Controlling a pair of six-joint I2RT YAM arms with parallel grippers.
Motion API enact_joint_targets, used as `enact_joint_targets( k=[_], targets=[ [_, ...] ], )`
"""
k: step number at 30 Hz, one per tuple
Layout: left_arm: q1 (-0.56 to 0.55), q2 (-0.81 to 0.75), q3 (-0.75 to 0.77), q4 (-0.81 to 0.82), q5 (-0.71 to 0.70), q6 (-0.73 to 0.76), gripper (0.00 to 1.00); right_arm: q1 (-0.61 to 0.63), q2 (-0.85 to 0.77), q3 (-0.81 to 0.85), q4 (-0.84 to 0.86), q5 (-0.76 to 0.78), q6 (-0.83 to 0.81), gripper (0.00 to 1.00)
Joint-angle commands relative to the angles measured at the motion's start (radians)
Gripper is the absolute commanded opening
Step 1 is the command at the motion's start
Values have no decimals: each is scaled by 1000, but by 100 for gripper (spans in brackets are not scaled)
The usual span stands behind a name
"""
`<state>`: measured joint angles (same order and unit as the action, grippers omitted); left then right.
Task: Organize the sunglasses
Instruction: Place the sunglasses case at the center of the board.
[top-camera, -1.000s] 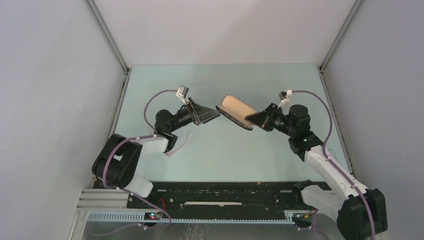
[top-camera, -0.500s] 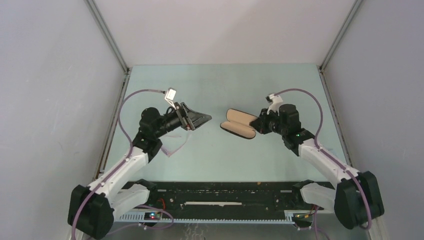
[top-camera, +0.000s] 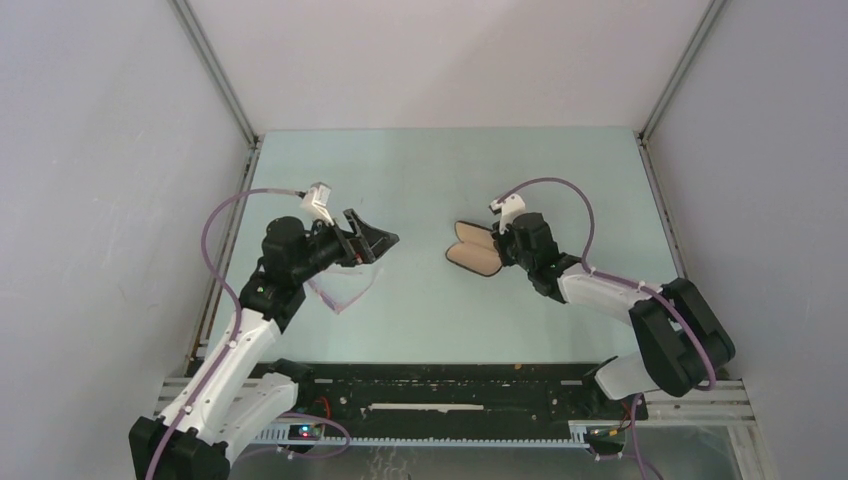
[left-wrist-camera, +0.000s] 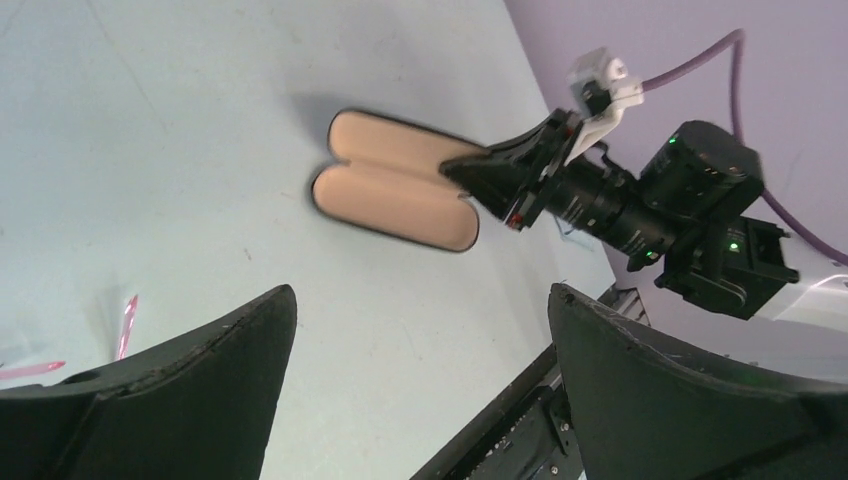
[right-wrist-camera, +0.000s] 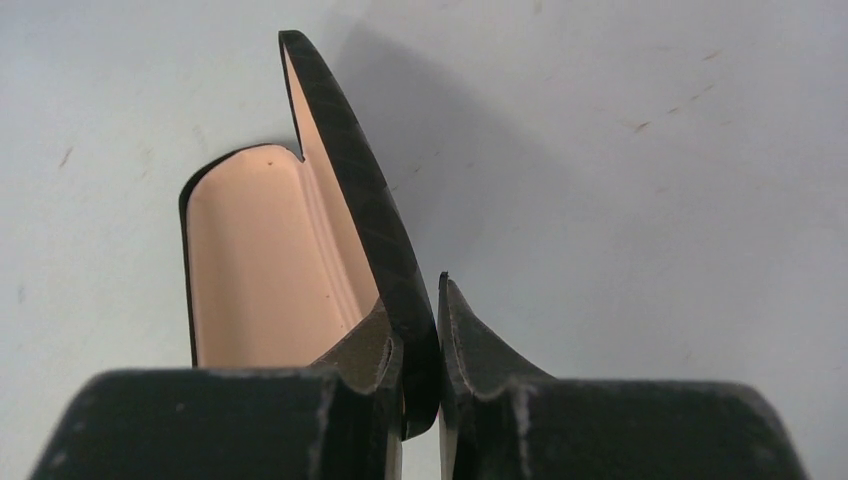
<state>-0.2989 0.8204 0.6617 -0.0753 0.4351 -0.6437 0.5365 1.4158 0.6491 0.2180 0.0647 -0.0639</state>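
In the overhead view the sunglasses (top-camera: 352, 298) lie on the pale green table (top-camera: 420, 170) in the left half of the frame, a thin purplish-pink outline just below and left of the left gripper (top-camera: 385, 245). Nothing grips them. That gripper hangs above the table with its jaws spread wide and nothing between them. In the left wrist view its two dark fingers (left-wrist-camera: 150, 400) fill the lower corners, and only two small pink pieces of the sunglasses (left-wrist-camera: 127, 322) show near the left edge, just above the left-hand finger. Right of centre in the overhead view is the black case (top-camera: 472, 252), lying open with its tan lining facing up, well apart from the sunglasses. The right gripper (top-camera: 497, 250) meets it at its right end. The right wrist view shows the hold plainly: the right gripper (right-wrist-camera: 420, 330) is clamped on the thin black wall of one half of the case (right-wrist-camera: 260, 250), one finger against the tan lining and the other against the outside. That half stands tilted up off the table, and the tan hollow of it that shows is empty. From the left wrist camera the case (left-wrist-camera: 390, 190) appears in the upper middle as two tan lobes side by side, with the right gripper (left-wrist-camera: 490, 170) reaching in from the upper right to pinch the upper lobe's right end.
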Motion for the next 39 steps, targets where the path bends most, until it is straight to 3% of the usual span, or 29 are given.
enact_joint_targets(
  k=[1,8,12,23,30,33,34,35,36,37,38,39],
  targets=[
    [7,-18,47,-71,-42,38,100,-46,13,69,179,154,-52,0],
    [16,-21,53,-86,-80,66,100,-132,63,97,218,282,-83,0],
    [34,17,90,-117,-51,82,100,-121,141,179,126,330,-133,0],
    [41,27,95,-135,-25,106,100,-119,161,164,69,123,-210,3],
    [41,43,98,-130,0,106,100,-118,221,237,-4,172,-194,37],
    [41,40,95,-131,-1,110,100,-120,216,236,-8,199,-174,41],
    [41,41,94,-130,1,110,100,-120,212,234,-8,211,-166,49],
    [42,43,92,-129,1,111,100,-119,204,229,-4,225,-161,68],
    [42,45,92,-128,2,111,100,-119,193,221,2,236,-153,79],
    [41,49,92,-126,6,111,100,-121,178,217,3,243,-143,82],
    [42,52,93,-123,9,109,100,-122,160,216,-3,255,-129,96],
    [42,56,94,-123,13,108,100,-124,137,215,-15,272,-112,99]
  ],
)
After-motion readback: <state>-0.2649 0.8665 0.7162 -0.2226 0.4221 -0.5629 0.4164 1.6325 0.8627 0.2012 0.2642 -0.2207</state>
